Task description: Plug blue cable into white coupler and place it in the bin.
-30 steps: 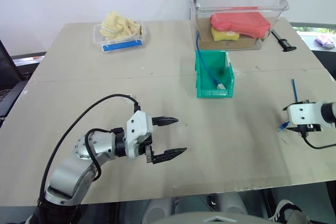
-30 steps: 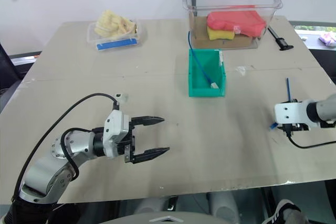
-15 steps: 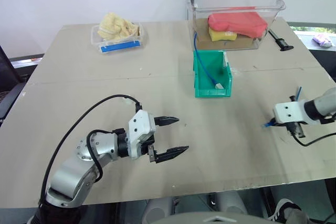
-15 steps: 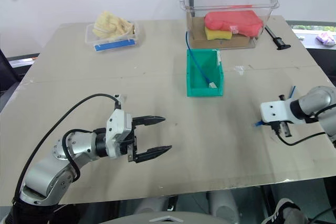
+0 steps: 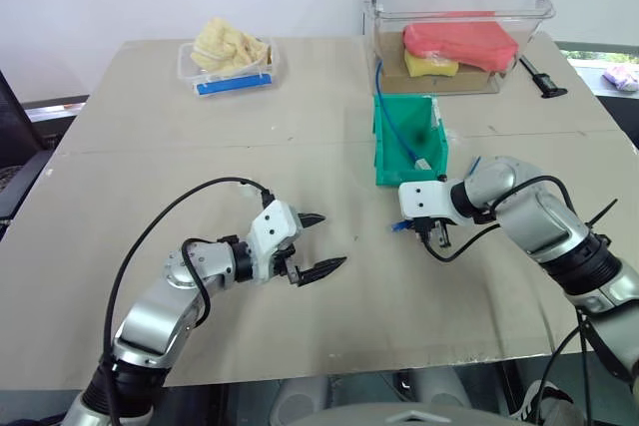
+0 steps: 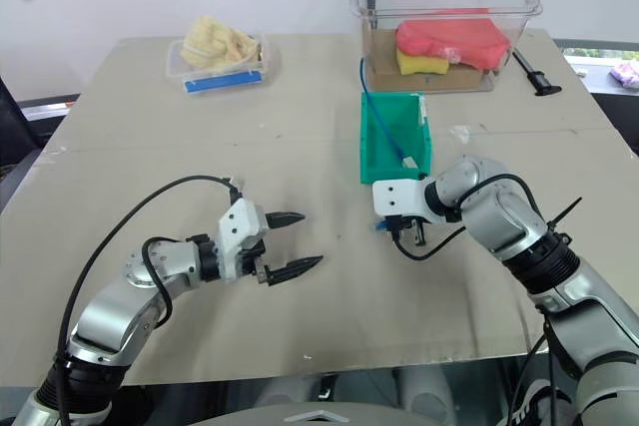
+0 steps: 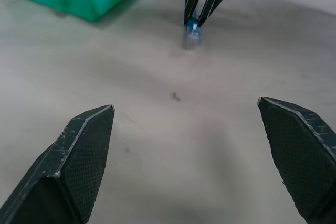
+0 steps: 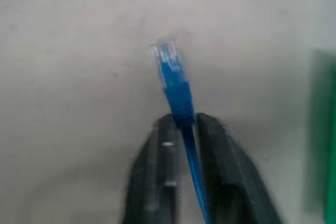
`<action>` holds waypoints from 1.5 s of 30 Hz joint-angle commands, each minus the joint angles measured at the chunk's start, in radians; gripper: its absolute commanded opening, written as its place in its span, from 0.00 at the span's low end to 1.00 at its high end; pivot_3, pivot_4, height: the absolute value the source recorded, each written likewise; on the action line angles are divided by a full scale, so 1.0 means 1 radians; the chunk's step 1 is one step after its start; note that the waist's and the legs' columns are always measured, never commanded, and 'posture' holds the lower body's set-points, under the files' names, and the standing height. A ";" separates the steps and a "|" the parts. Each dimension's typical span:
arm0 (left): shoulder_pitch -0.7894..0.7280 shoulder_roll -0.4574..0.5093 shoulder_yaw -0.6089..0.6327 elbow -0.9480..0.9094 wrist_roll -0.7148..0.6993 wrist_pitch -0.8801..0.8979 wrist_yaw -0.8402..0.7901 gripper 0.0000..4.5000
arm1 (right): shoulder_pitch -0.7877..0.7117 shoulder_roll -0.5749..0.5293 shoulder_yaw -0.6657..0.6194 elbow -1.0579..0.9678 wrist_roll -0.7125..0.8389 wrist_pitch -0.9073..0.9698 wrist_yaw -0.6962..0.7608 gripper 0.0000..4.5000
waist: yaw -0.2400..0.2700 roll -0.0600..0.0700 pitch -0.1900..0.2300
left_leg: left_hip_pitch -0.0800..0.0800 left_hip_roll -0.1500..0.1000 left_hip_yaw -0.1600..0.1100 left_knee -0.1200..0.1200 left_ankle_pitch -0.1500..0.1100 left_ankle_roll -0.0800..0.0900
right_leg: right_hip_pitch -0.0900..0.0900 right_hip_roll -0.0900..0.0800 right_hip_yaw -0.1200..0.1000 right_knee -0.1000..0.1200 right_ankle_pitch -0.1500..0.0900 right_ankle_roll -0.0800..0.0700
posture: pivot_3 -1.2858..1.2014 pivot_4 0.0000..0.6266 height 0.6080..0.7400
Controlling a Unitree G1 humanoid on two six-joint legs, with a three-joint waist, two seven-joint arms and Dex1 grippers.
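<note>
No brand, label or legible writing appears on any item.

Right claw [image 8: 181, 129]: clamped on the cable [image 8: 176, 85] just behind its clear plug. The plug projects past the fingertips above the bare tabletop [image 5: 150, 147]. In the head views this claw [image 6: 391, 229] sits just in front of the bin [image 5: 409, 142], and only a short blue stub shows at its tip. The run of the cable behind the grip is cut off in the right wrist view.

Left claw [image 5: 318, 243]: fingers wide apart, empty, held over the tabletop to the left of the right claw and well apart from it. In the left wrist view the right claw's two fingers and the plug show between this claw's own fingertips [image 7: 84, 145]; the plug is blurred there.

Bin: green, near the tabletop centre. A second blue cable [image 6: 384, 132] lies inside it, with a small pale piece at its lower end; whether that piece is a plug or a coupler cannot be told.

Behind the bin stands a clear tub [image 5: 454, 7] holding red and yellow items. A clear tray [image 5: 235, 72] with a blue strip sits at far left, its pale contents indistinct.
</note>
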 commanded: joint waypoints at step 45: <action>-0.472 -0.301 -0.187 0.403 0.132 -0.220 -0.212 0.00 | 0.976 0.403 -0.825 -0.916 0.805 0.533 -0.840 0.96 | 0.022 0.000 -0.002 | -0.001 -0.001 -0.005 0.002 -0.003 0.005 | 0.001 -0.001 -0.002 0.003 -0.001 0.001 | 0.52 0.24 1.00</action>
